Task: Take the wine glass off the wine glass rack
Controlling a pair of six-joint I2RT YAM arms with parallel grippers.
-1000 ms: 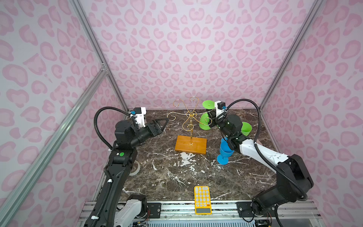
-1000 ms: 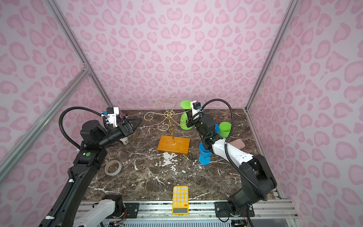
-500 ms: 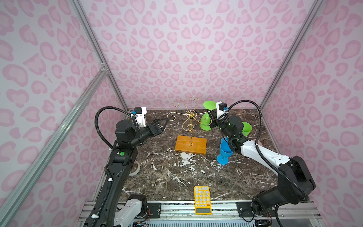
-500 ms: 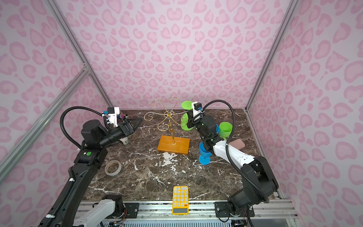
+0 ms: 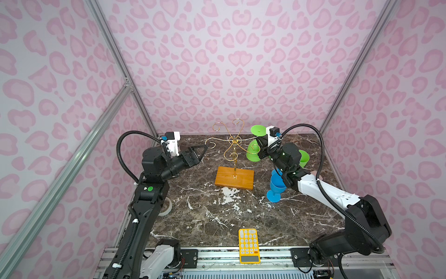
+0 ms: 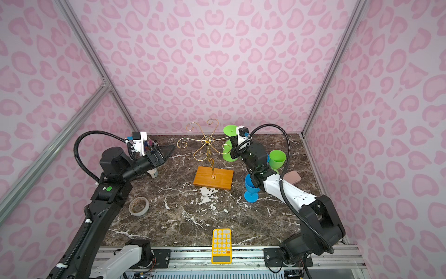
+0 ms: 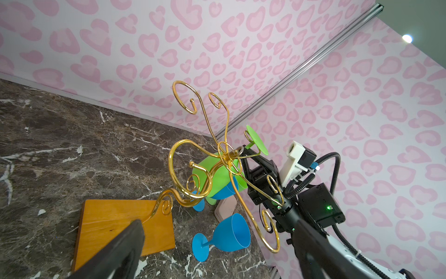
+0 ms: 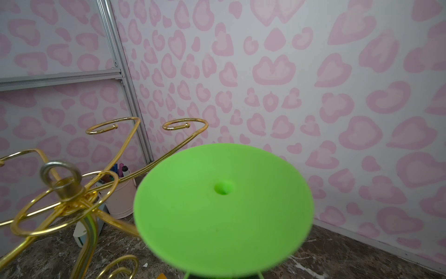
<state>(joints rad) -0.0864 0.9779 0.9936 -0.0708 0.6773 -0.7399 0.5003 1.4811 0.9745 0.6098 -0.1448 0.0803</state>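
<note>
While the right gripper (image 5: 258, 143) is clamped tight on the stem of the green wine glass (image 5: 252, 152), that glass hangs upside down, foot uppermost, at the tip of the scroll arm that points toward the table's (image 5: 217, 217) right edge. Whether the stem sits inside that curl or just beside it cannot be told. The wine glass rack (image 5: 225, 177) stands on its wooden base midway across the table, nearer the back edge. On the opposite side, the left gripper (image 5: 201, 151) hovers with its jaws spread wide and nothing between them, close to the scroll arm facing the left edge. A blue wine glass (image 5: 275, 188) stands upright on the table under the right arm, and a yellow calculator (image 5: 248, 244) lies at the front edge.
</note>
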